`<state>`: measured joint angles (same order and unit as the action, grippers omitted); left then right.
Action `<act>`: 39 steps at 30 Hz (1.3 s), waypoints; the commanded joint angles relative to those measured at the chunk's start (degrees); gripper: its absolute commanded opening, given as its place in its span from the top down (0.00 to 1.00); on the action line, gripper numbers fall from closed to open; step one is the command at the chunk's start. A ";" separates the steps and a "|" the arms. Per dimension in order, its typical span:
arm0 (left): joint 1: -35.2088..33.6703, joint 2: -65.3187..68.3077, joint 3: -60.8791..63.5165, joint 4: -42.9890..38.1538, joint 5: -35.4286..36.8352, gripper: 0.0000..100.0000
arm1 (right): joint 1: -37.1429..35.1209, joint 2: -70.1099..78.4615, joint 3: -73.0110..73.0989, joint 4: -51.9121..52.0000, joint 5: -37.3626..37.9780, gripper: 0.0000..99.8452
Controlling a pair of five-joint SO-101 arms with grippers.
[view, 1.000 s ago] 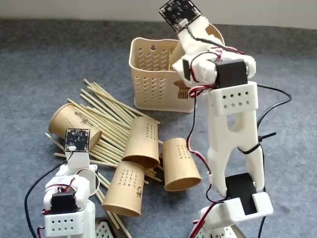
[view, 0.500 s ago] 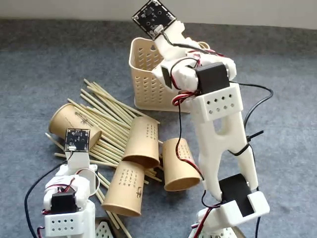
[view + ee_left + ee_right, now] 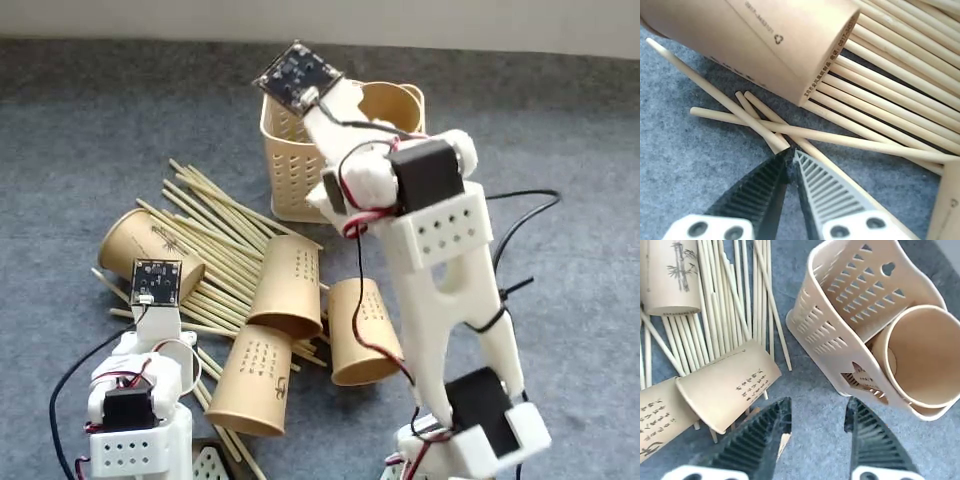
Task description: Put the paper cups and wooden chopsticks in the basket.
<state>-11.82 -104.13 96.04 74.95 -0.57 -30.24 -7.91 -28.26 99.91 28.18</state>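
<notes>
Paper cups (image 3: 285, 290) lie tipped across the chopsticks (image 3: 210, 235) on grey carpet (image 3: 90, 130); another cup (image 3: 925, 355) stands inside the basket (image 3: 840, 315). My right claw (image 3: 817, 407) hangs spread and empty just beside the basket. My left claw (image 3: 791, 154) is pinched closed on nothing, above loose chopsticks.

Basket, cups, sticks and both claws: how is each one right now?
Basket: upright.
Cup in basket: standing, mouth up.
Other cups: four, on their sides.
Chopsticks: lying loose on the table.
Left gripper: shut, at the chopsticks.
Right gripper: open, empty.
</notes>
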 commanded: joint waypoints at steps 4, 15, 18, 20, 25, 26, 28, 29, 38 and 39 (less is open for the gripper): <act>-0.04 -0.40 1.10 0.35 0.44 0.99 | -9.63 -15.43 14.99 0.92 -1.49 0.84; -0.04 -0.40 1.10 0.35 0.44 0.99 | -18.51 -31.96 46.29 -14.02 -4.04 0.84; -0.04 -0.40 1.10 0.35 0.44 0.99 | -19.65 -35.91 54.64 -19.91 -4.22 0.84; -0.04 -0.40 1.10 0.35 0.44 0.99 | -19.65 -38.02 59.65 -23.78 -4.22 0.84; -0.04 -0.40 1.10 0.35 0.44 0.99 | -19.56 -40.13 69.67 -31.52 -4.13 0.84; -0.04 -0.40 1.10 0.35 0.44 0.99 | -19.56 -40.22 71.16 -32.48 -4.13 0.84; -0.04 -0.40 1.10 0.35 0.44 0.99 | -19.56 -40.57 73.45 -34.33 -4.13 0.84; -0.04 -0.40 1.10 0.35 0.44 0.99 | -19.56 -40.66 74.24 -35.12 -4.13 0.84; -0.04 -0.40 1.10 0.35 0.44 0.99 | -17.27 -40.66 82.77 -45.49 -4.13 0.85; -0.04 -0.40 1.10 0.35 0.44 0.99 | -16.22 -40.66 83.82 -47.16 -4.13 0.85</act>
<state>-11.82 -104.13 96.04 74.95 -0.57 -48.97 -46.77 54.37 57.80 24.40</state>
